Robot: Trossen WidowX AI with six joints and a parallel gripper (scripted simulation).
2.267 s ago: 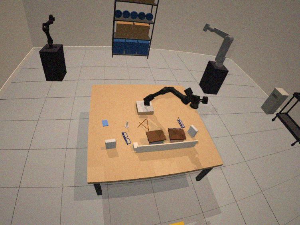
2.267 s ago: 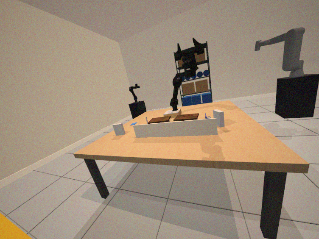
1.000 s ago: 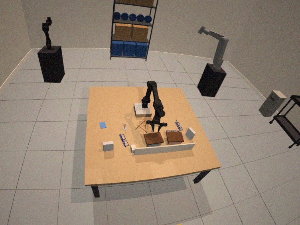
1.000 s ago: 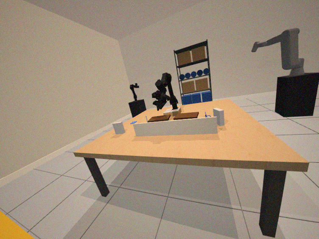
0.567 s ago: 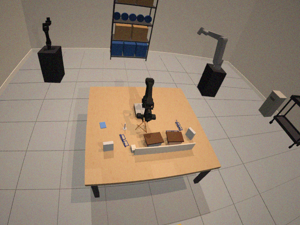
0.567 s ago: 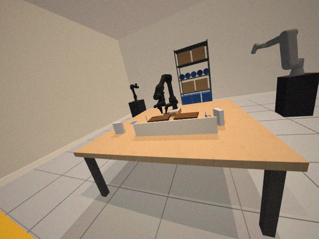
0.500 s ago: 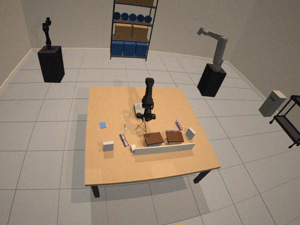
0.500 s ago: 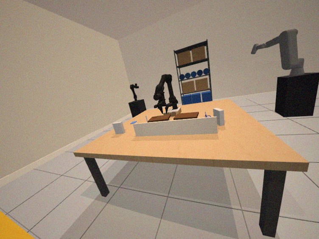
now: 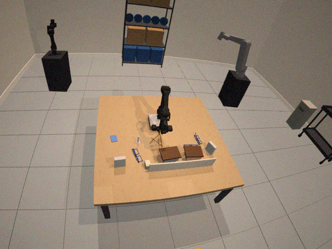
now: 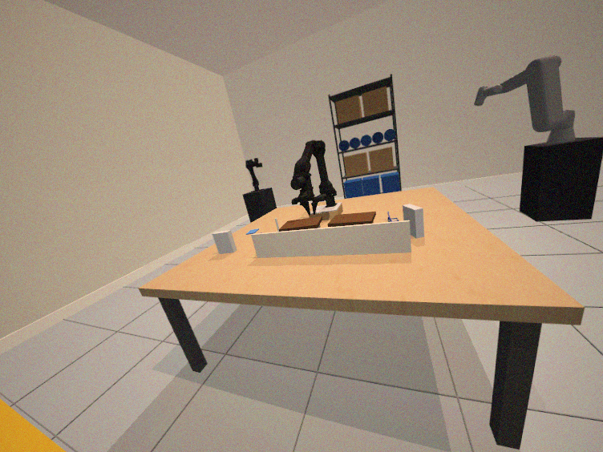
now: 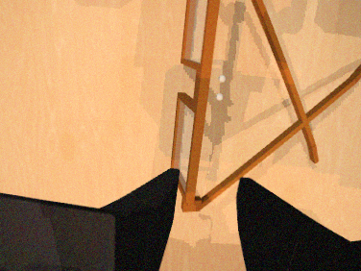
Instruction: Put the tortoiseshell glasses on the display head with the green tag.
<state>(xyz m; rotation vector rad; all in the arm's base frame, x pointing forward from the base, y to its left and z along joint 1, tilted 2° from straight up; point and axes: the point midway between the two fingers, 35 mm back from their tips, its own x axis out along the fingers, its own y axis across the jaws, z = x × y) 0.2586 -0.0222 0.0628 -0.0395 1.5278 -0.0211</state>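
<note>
The tortoiseshell glasses (image 9: 156, 139) (image 11: 207, 58) lie on the table with their temples crossed, just behind the two display heads. My gripper (image 9: 160, 133) (image 10: 311, 210) (image 11: 207, 184) points straight down over them. Its fingers are partly closed and straddle one corner of the frame where a temple joins, with table showing on both sides of the corner. The two display heads show only as brown tops, one on the left (image 9: 169, 152) (image 10: 301, 223) and one on the right (image 9: 193, 150) (image 10: 352, 218). I see no green tag in any view.
A long white wall (image 9: 182, 164) (image 10: 331, 239) stands in front of the heads. Two blue glasses (image 9: 137, 155) (image 9: 198, 138), two white blocks (image 9: 119, 161) (image 9: 210, 147), a blue card (image 9: 114, 138) and a small white peg (image 9: 137, 139) lie around.
</note>
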